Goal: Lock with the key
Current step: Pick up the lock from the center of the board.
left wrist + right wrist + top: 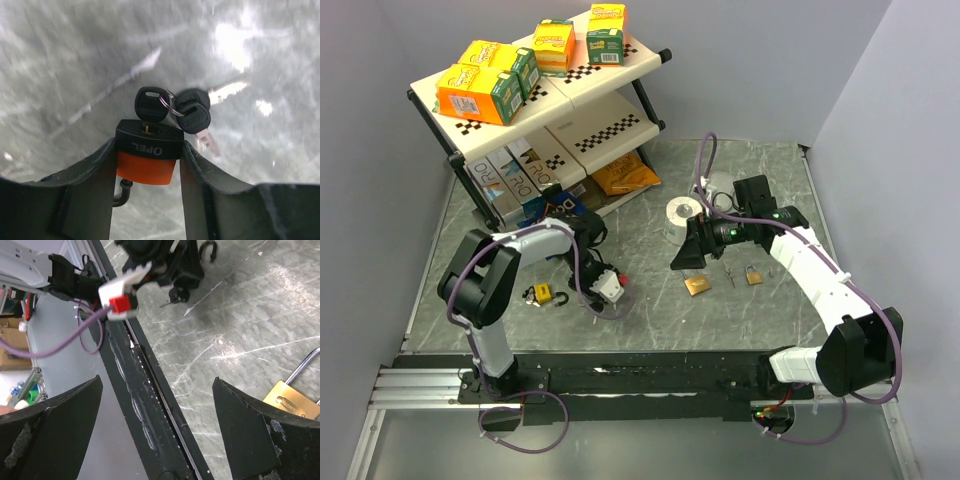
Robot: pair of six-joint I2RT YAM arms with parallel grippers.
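An orange padlock point(145, 168) with a black top marked OPEL sits between the fingers of my left gripper point(148, 150), which is shut on its sides. A black-headed key point(149, 105) stands in its keyhole, with a second key point(196, 120) hanging on the ring. Its shackle point(121, 192) shows below the body. In the top view the left gripper point(607, 298) is low over the table, left of centre. My right gripper point(683, 259) is open and empty, hovering right of centre; in the right wrist view point(157, 385) its fingers are wide apart.
A brass padlock point(698, 285) lies just under the right gripper and also shows in the right wrist view point(292, 400). A smaller brass padlock point(753, 274) lies right of it. A yellow padlock point(542, 294) lies at the left. A shelf rack point(610, 130) with boxes stands at the back left.
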